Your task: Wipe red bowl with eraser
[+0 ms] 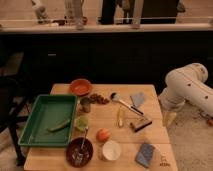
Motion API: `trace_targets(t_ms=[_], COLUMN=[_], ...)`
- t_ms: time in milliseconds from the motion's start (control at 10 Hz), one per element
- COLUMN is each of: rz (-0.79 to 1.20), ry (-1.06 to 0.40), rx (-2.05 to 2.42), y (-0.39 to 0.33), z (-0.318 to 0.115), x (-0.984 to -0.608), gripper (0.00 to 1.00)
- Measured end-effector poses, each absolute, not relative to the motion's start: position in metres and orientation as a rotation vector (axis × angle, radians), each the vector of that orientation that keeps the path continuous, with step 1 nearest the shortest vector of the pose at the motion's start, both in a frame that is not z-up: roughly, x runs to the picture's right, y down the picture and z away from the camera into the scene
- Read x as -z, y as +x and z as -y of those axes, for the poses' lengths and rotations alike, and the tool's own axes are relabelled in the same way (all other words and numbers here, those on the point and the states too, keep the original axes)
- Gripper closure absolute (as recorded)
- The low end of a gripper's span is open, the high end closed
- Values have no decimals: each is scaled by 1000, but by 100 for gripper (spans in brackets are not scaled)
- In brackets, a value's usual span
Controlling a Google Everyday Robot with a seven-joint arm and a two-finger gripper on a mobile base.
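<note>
The red bowl (80,87) sits at the far side of the wooden table (150,136), left of centre. The eraser (141,124), tan top over a dark base, lies on the right part of the table. My gripper (169,117) hangs off the white arm (189,88) just beyond the table's right edge, a short way right of the eraser and far from the red bowl. It holds nothing that I can see.
A green tray (46,119) with a green pod lies at the left. A dark bowl (79,151) with a spoon, a white bowl (111,150), an orange fruit (103,135), a blue-grey sponge (146,155), a folded cloth (137,99), a ladle (124,102) and a banana (120,116) fill the table.
</note>
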State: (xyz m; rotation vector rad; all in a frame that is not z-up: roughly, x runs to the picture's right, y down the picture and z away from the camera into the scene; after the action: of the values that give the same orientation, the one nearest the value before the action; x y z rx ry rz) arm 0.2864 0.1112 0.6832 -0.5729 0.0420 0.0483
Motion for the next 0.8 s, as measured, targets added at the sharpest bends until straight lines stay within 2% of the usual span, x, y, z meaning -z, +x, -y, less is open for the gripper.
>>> trace_targets(t_ms=[500,800], rz=[-41,50], ry=[-572,-577], rx=[-50,69], y=[287,272], z=[-111,-119], x=[-683,-675], gripper=[20,20])
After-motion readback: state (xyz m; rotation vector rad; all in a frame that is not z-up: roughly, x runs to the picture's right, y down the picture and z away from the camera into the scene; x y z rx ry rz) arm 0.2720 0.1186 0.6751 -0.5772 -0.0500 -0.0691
